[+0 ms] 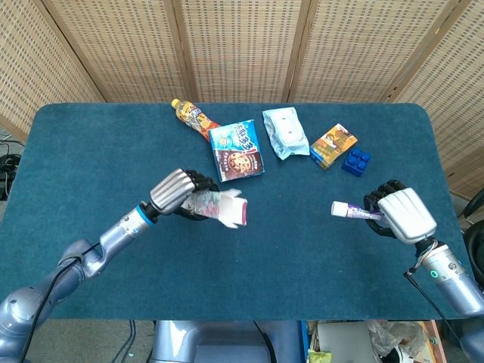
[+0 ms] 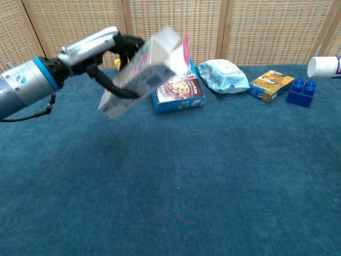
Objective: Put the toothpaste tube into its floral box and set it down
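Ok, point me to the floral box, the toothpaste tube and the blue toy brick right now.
floral box (image 1: pixel 219 206): head view, on its patterned side, held up off the table.
toothpaste tube (image 1: pixel 349 211): head view, on the tube body just behind the white cap.
blue toy brick (image 1: pixel 355 161): head view, on its studded top.

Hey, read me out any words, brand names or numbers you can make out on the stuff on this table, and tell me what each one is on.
None can be read.
Blue cookie box: print too small.
Orange box: print too small.
Orange bottle: label too small.
Floral box in the left hand: motion-blurred.
Toothpaste tube in the right hand: print too small.
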### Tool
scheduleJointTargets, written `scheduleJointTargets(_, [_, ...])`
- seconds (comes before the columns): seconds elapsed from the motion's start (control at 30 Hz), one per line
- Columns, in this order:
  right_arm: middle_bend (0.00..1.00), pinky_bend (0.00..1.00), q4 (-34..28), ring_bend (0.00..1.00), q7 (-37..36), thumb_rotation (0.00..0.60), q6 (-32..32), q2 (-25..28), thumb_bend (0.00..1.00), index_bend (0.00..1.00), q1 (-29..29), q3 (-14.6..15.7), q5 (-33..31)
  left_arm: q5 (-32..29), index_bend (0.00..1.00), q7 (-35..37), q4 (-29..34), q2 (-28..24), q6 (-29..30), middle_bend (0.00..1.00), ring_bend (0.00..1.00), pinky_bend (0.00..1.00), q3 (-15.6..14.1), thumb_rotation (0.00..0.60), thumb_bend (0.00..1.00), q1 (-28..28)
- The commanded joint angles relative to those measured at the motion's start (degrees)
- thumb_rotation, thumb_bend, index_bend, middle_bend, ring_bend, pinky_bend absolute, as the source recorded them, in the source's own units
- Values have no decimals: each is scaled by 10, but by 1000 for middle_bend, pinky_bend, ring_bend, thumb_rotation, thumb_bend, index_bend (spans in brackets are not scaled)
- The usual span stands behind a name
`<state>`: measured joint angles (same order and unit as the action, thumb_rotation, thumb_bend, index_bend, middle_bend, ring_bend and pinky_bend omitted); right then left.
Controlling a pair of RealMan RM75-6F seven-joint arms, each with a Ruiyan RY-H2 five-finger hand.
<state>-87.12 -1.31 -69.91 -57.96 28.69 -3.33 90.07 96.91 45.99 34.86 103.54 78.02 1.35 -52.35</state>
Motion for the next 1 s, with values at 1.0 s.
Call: scheduleJointTargets(1.0, [604,322,-243,417,385,600,121,218,557,640,121,-126,-11,-85,663,-25,26,122,-170,584,580,626,102,600,274,-132])
